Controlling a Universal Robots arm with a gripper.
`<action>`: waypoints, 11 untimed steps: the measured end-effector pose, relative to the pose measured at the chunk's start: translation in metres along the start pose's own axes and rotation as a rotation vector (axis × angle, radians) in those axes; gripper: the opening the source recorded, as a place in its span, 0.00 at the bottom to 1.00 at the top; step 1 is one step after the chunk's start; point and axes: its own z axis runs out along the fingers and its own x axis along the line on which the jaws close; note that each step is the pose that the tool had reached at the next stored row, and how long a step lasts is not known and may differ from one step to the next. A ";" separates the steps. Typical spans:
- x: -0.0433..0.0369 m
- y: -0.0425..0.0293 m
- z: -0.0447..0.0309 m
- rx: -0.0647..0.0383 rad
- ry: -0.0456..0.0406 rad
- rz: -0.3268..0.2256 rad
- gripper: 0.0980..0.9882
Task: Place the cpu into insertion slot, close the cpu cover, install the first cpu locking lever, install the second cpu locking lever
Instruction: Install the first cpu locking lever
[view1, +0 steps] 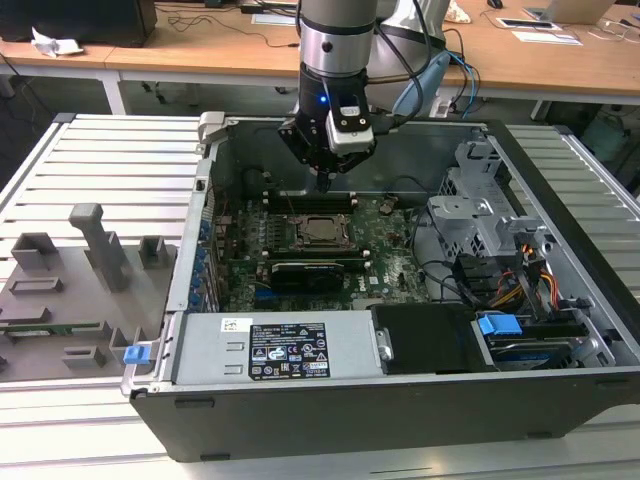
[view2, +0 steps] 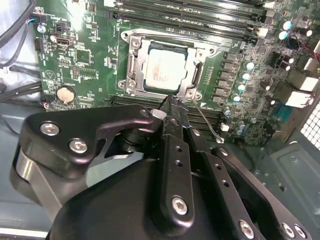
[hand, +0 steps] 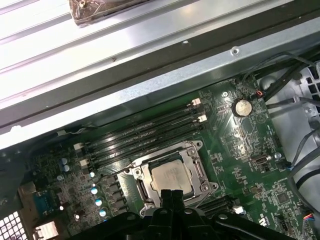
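Silvery cpu (view2: 162, 70) sits in the insertion slot (view2: 196, 75) under the lowered cpu cover (view2: 134, 55); one locking lever (view2: 206, 122) looks unlatched beside the narrow, empty claw (view2: 171, 102).

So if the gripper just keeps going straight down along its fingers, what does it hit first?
Probably the seated cpu, near its middle. In the two wrist views the gripper has its shut tips over opposite edges of the cover's frame, so they are above the cpu between them. Depth is unclear, so it might land on the cover's frame instead.
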 end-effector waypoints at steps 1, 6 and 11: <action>0.0000 0.0000 0.0000 0.000 0.0001 -0.005 0.01; 0.0000 0.0000 0.0000 0.000 0.0016 -0.054 0.01; 0.0000 0.0000 0.0000 0.000 0.0025 -0.086 0.01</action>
